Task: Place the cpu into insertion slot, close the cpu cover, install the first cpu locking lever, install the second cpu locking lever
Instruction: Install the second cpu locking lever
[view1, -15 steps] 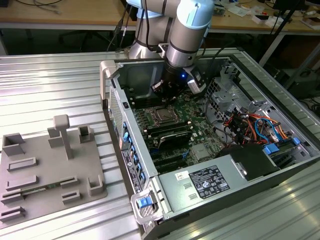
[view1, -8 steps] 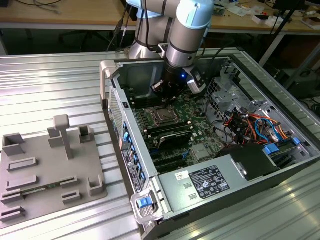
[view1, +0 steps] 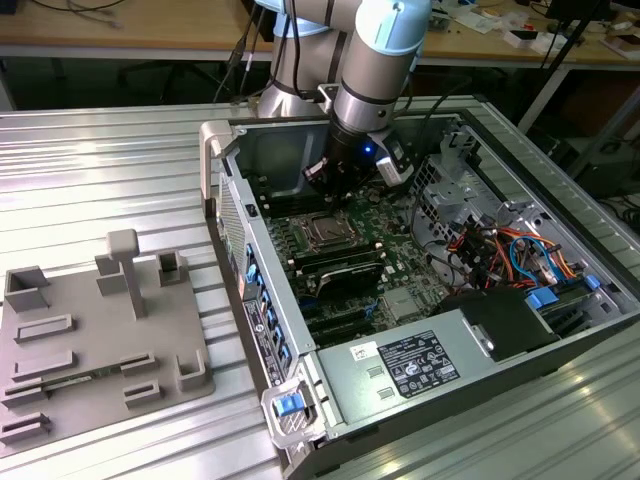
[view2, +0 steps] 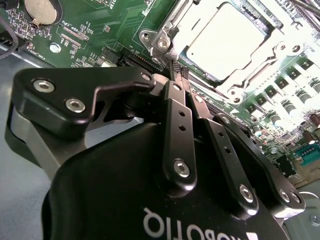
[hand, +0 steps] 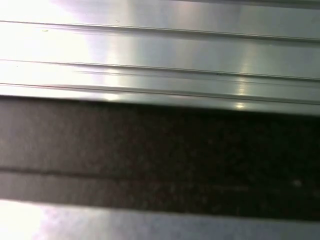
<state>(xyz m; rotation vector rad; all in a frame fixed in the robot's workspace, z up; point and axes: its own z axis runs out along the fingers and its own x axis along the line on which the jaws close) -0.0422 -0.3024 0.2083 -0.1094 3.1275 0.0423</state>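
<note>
In the second wrist view the cpu (view2: 225, 40) lies flat in its socket on the green motherboard, its silver top glaring bright. The cpu cover (view2: 252, 70), a shiny metal frame, lies down around it. My gripper (view2: 176, 75) is shut, its black fingers (view2: 178, 125) pressed together with the tips at the socket's near corner. I cannot tell whether a thin lever sits between them. In the exterior view my gripper (view1: 328, 190) hangs inside the open computer case, just above the socket (view1: 325, 232).
The case walls (view1: 215, 160) surround the motherboard. A power supply (view1: 410, 365) and a bundle of cables (view1: 500, 250) fill its exterior-view right side. A grey fixture plate (view1: 100, 340) lies on the ribbed metal table (hand: 160, 50) at the exterior view's left.
</note>
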